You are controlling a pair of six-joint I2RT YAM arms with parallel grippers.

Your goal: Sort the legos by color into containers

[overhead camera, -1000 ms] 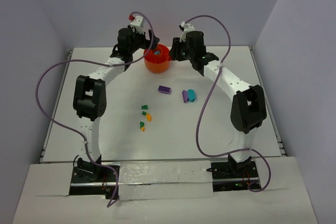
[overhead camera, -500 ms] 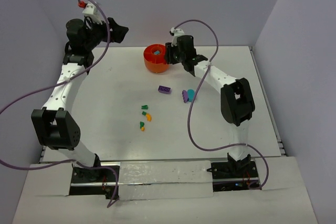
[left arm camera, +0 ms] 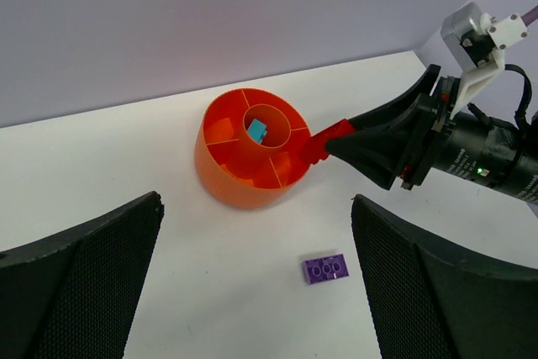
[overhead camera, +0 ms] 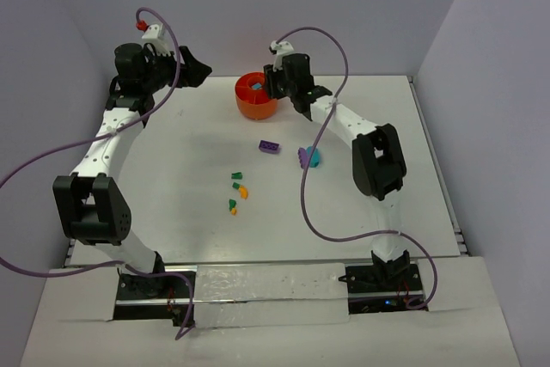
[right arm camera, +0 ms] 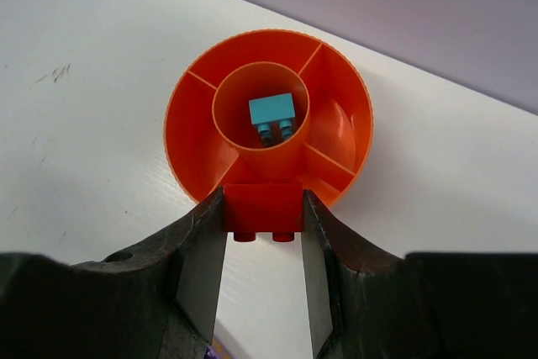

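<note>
Two robot arms, the left arm (overhead camera: pixel 101 142) and right arm (overhead camera: pixel 337 119), pair glossy white tubular links with bulky black joint housings (overhead camera: pixel 88 208) above black base mounts (overhead camera: pixel 146 285). A looping purple cable (overhead camera: pixel 34 169) trails each, the left one's ending in a red plug (overhead camera: pixel 140 19). The left gripper's (left arm camera: pixel 256 201) broad black fingers (left arm camera: pixel 84 287) show a fine mesh texture; a white-and-grey camera block (left arm camera: pixel 481 31) crowns the black right gripper (right arm camera: pixel 261 208), beside a green light (left arm camera: pixel 480 171).

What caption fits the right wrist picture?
Right end effector grips a red brick by the orange tub; teal brick in its centre.
</note>
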